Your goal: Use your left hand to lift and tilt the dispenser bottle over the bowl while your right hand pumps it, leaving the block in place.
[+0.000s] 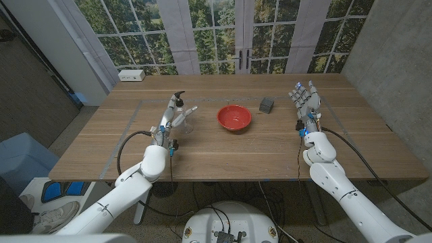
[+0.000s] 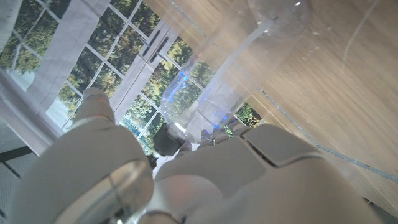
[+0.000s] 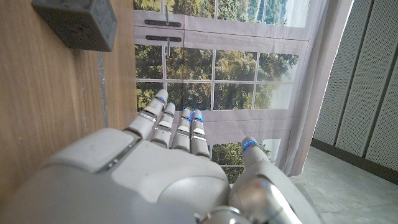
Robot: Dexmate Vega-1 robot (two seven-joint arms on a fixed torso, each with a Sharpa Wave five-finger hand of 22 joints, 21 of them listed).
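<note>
While the left robot hand [image 1: 167,125] is open beside the clear bottle [image 1: 181,118], which looks tipped toward the red bowl [image 1: 234,117] but sits well left of it, the right robot hand [image 1: 305,101] is off at the far side, fingers straight and holding nothing. The block [image 1: 267,104] sits just right of the bowl. My worry: the right arm has to pass close by that block to reach the pump [image 1: 178,96], so a low sweep could knock it. Also, a slick bottle might twist when pumped.
</note>
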